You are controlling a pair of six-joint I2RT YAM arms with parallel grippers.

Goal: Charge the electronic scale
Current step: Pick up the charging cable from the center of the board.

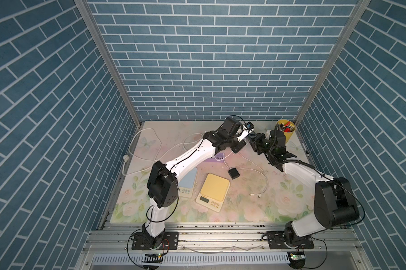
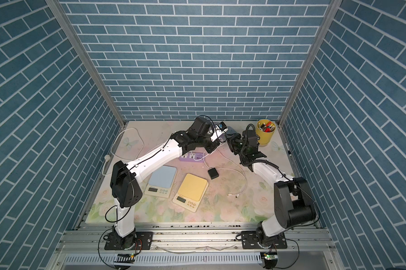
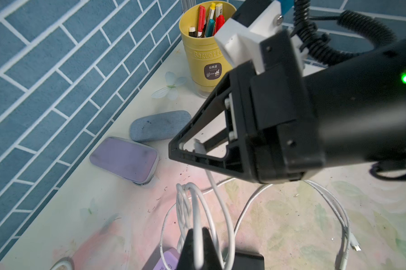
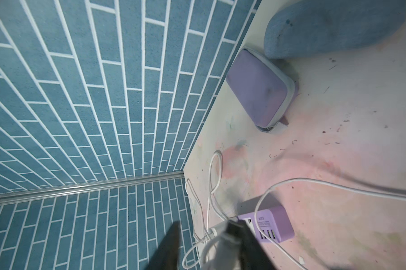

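Yellow scale [image 1: 214, 187] sits lower centre in both top views, beside a blue scale [image 2: 162, 177]. At the bottom edge of the left wrist view, the left gripper [image 3: 198, 231] is clamped on a looped white cable [image 3: 195, 205]. The right gripper [image 3: 185, 149] has the plug [image 3: 198, 147] between its jaws; whether it grips is unclear.

The yellow pen cup [image 3: 204, 58] bears embossed "Baguett…", its end hidden
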